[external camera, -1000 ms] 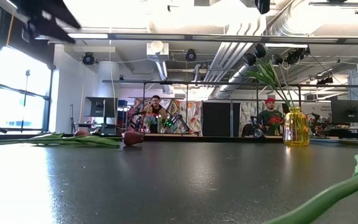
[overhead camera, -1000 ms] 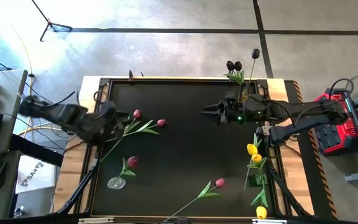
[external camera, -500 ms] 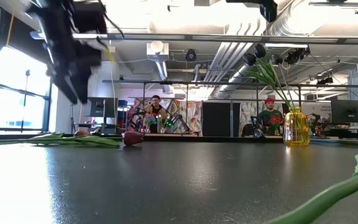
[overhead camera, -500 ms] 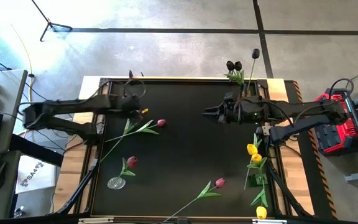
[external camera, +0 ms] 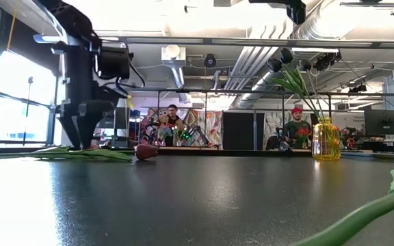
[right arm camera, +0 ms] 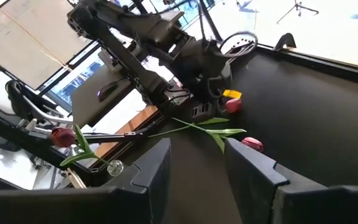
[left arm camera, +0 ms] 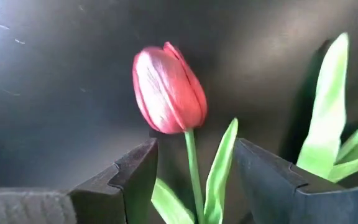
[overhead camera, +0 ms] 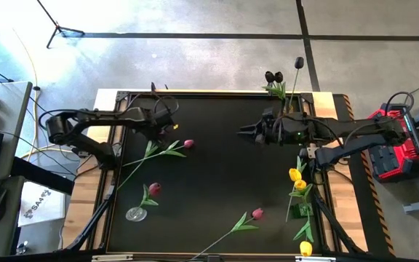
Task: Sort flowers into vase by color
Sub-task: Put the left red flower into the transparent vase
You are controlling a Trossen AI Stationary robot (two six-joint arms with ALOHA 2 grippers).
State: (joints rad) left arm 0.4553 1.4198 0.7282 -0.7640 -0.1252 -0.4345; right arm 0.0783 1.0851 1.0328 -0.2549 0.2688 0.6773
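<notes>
On the black table (overhead camera: 217,182), the left pincer (left arm camera: 194,177) hangs at the far left with its fingers (left arm camera: 135,174) apart either side of a pink tulip's (left arm camera: 169,90) stem, not touching it, while the right pincer (overhead camera: 244,131) hovers open, empty, just right of the table's middle.

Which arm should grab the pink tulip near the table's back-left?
Left. Its end effector is open, straddling the pink tulip's stem. The right end effector hovers mid-table, farther away.

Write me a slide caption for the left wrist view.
Left pincer, open, straddles the green stem just below a pink tulip lying on the black table.
</notes>
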